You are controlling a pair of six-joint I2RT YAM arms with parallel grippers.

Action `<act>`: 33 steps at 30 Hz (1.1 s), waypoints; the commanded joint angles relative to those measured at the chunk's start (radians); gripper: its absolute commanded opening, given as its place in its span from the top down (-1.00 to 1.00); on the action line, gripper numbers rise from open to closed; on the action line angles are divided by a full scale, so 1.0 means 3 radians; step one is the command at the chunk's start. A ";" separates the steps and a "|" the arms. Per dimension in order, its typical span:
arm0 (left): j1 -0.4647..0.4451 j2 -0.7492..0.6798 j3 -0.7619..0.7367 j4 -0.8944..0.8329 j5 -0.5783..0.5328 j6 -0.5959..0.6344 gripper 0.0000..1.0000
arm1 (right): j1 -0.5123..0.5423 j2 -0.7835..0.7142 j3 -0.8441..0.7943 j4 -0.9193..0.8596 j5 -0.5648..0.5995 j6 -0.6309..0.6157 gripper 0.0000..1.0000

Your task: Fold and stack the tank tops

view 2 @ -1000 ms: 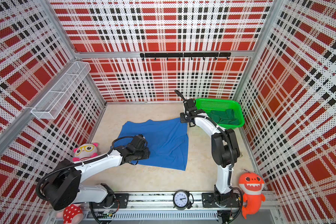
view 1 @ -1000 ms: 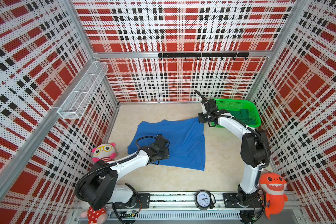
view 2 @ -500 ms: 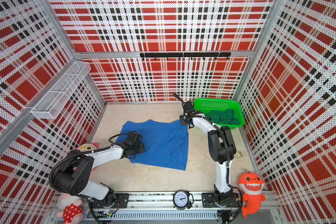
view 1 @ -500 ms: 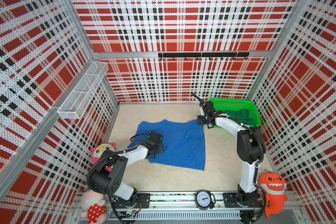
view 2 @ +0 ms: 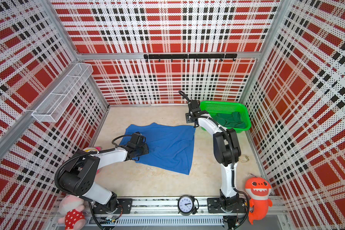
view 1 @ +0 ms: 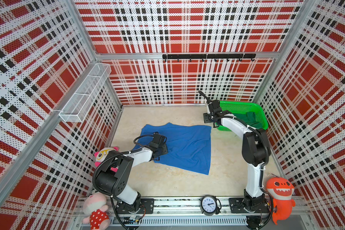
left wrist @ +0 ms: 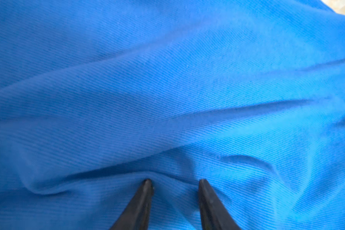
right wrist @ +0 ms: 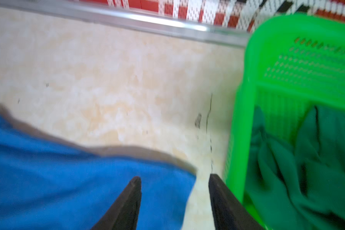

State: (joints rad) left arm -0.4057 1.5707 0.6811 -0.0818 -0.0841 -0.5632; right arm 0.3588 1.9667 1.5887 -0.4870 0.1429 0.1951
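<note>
Currently, blue tank top [view 1: 187,143] edge: far corner beside basket [view 1: 239,108]; bare floor [view 1: 177,183] in front.
Right gripper [right wrist: 174,176]: parted, empty; earlier shut.
Left gripper [left wrist: 175,180]: parted, tips on blue tank top.

The stereo head hangs high over the front rail [view 1: 173,205], looking steeply down toward the back wall [view 1: 177,79]; both top views take in the whole counter [view 1: 177,185] from afar, nearly identically. The left wrist camera sits close over the blue tank top [left wrist: 167,79] behind the left pincer [left wrist: 175,181], at the counter's 9 o'clock. The right wrist camera, low behind the right pincer [right wrist: 174,176], faces the back wall at 1 o'clock, sharing that garment's corner and the green basket [right wrist: 245,103] with both top views.
</note>
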 commanded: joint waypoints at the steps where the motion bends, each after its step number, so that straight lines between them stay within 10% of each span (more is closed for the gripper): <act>1: -0.0043 -0.0016 -0.0123 -0.0218 0.0078 -0.0036 0.14 | 0.0170 -0.0635 -0.0555 -0.0462 -0.0364 0.0275 0.12; 6: -0.0042 -0.0098 -0.0113 -0.0264 0.0064 0.0034 0.14 | 0.0529 -0.1299 -0.1438 -0.0768 -0.0702 0.0813 0.52; 33: -0.0046 -0.0332 -0.0215 -0.0259 0.0045 0.0082 0.15 | 0.1152 -0.1235 -0.2373 -0.0567 -0.0757 0.1913 0.45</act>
State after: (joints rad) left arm -0.4164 1.4876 0.6266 -0.1375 -0.0784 -0.5484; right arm 0.6941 1.5898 0.8879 -0.6830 -0.0788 0.7376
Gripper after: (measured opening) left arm 0.429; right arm 0.276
